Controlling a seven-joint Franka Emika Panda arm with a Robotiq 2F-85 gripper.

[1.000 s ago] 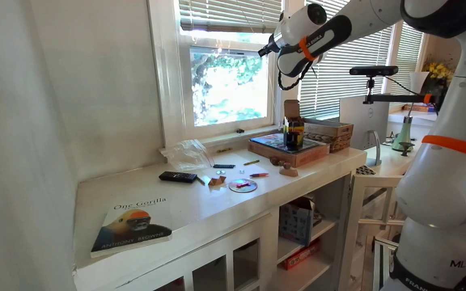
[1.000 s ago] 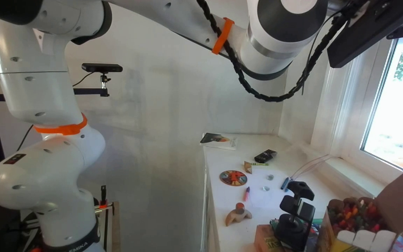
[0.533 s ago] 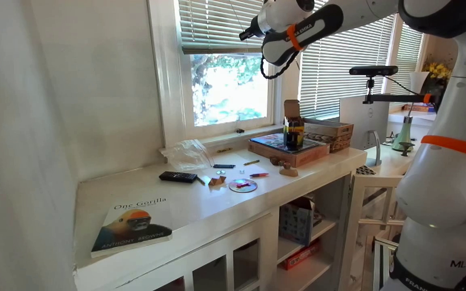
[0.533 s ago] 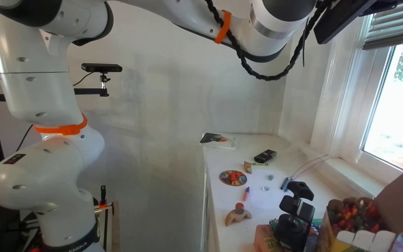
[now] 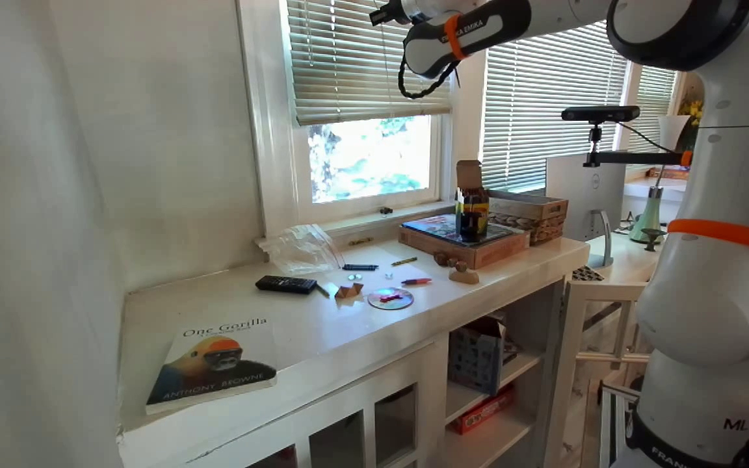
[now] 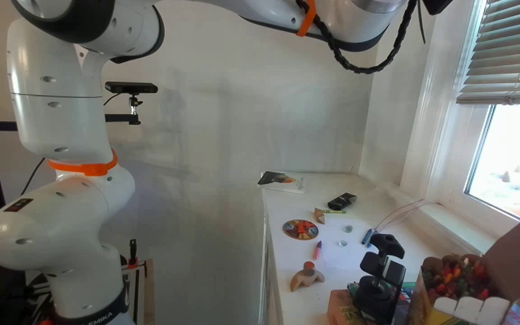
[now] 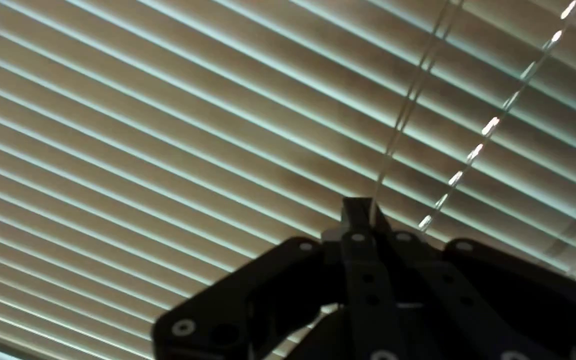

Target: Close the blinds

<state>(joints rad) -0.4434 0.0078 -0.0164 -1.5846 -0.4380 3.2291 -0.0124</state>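
In an exterior view, the blind (image 5: 358, 88) hangs partway down the far window (image 5: 370, 159), left of a wider blind (image 5: 537, 88); the gripper (image 7: 372, 215) pinches a cord (image 7: 379, 182) between its jaws

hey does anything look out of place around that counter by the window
A little untidy: a cabinet door stands open, and a reddish crayon and a yellow-green crayon lie loose on the counter instead of in the open crayon box. Nothing looks spilled or damaged.
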